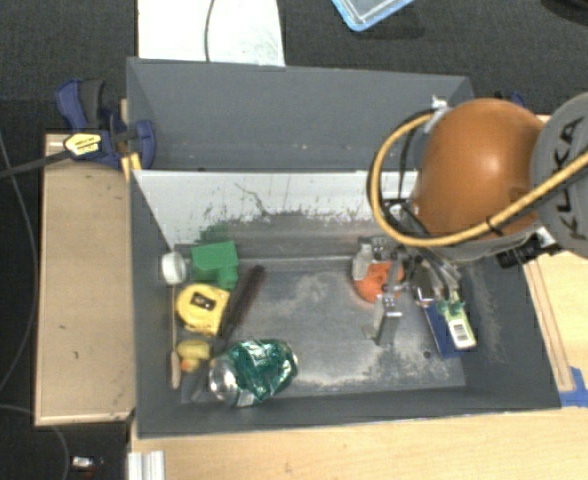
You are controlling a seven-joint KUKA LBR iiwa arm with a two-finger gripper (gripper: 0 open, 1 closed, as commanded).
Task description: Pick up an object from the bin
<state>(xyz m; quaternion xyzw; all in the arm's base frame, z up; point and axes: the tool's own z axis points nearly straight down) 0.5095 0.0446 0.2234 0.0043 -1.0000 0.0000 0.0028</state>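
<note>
My gripper reaches down into the right half of the bin, below the arm's wrist. An orange-red rounded thing lies right beside it on its left, partly hidden by the gripper. A blue flat thing with a white label rests on the bin floor just to the gripper's right. Whether either of them is touched I cannot make out.
Along the bin's left side lie a green block, a yellow tape measure, a dark stick, a small silver cap, a small yellow piece and a crumpled green and silver can.
</note>
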